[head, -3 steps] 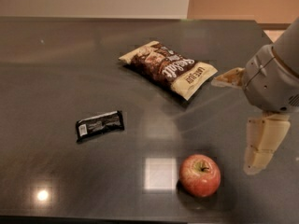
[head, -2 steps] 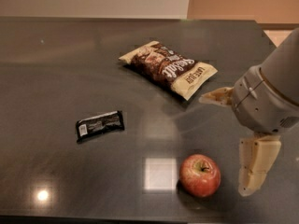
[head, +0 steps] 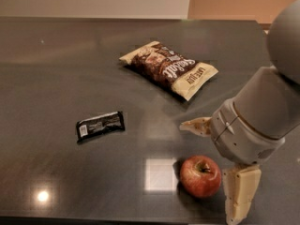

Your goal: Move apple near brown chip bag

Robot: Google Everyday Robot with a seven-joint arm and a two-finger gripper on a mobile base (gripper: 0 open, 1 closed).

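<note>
End effector [head: 207, 172] lower, nr apple [head: 200, 177] (fingers [head: 241, 191] apart)

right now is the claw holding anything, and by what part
Nothing is held. The claw is open close by the apple, which sits on the table with neither finger clamping it.

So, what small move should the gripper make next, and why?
Probably lower the gripper a little around the apple. Its fingers stand open, one behind-left of the apple and one to its right, neither seeming to touch it, and the brown chip bag lies apart, farther back on the table.
</note>
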